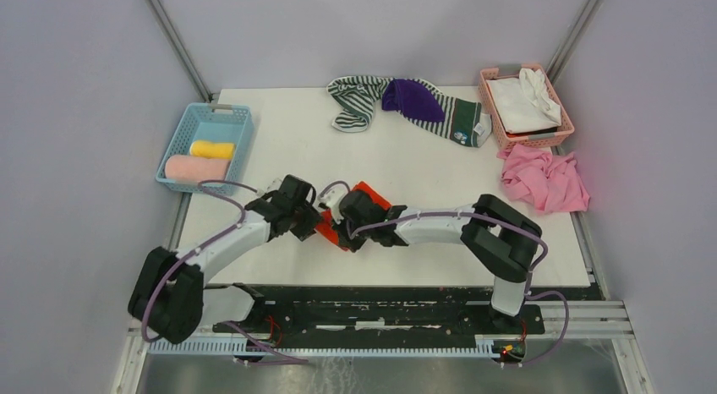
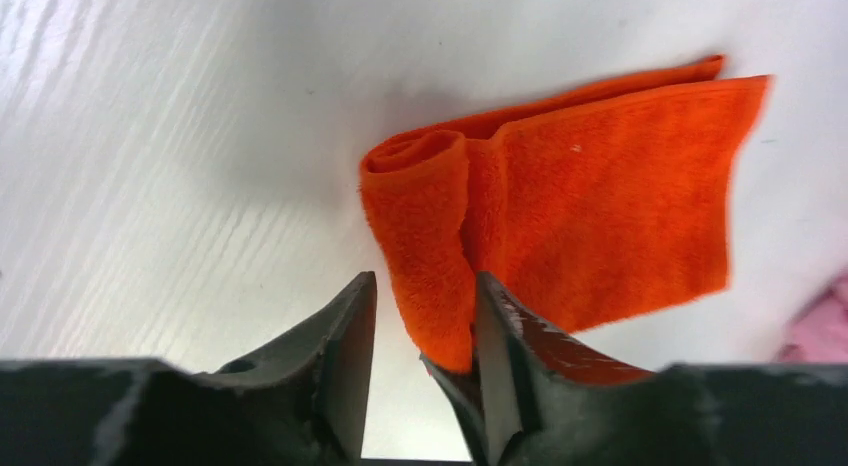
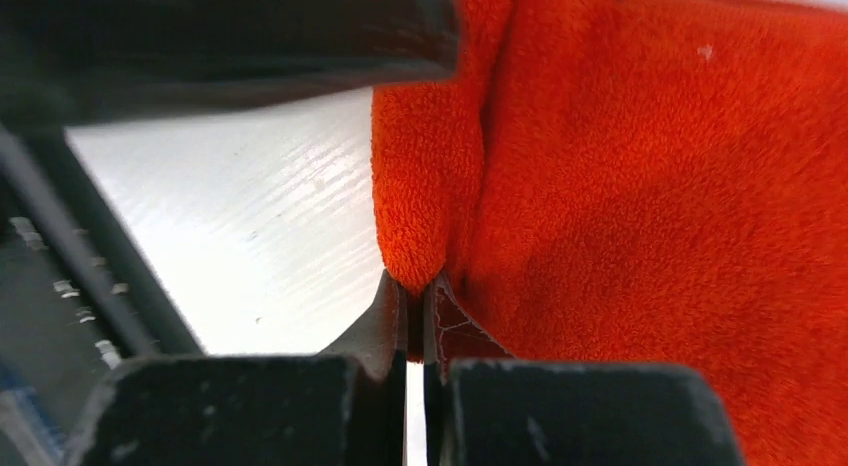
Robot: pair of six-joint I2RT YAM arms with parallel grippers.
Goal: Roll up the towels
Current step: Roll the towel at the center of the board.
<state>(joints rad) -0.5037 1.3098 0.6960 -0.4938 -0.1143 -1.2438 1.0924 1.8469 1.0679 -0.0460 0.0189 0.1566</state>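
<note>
The orange-red towel (image 1: 372, 194) lies on the white table near the front middle, partly rolled from one edge. In the left wrist view the towel (image 2: 600, 186) shows a rolled end below my left gripper's (image 2: 425, 281) jaws; they stand apart, and the roll touches neither finger. My right gripper (image 3: 415, 281) is shut on the roll's tip of the towel (image 3: 650, 186). In the top view the left gripper (image 1: 317, 225) and the right gripper (image 1: 342, 231) meet over the towel.
A blue basket (image 1: 182, 140) at the left holds a yellow roll (image 1: 211, 149) and a pink roll (image 1: 196, 167). Striped (image 1: 355, 102), purple (image 1: 413, 98) and dark green (image 1: 463, 119) towels lie at the back. A pink basket (image 1: 562, 115) holds white cloth; a pink towel (image 1: 545, 178) lies beside it.
</note>
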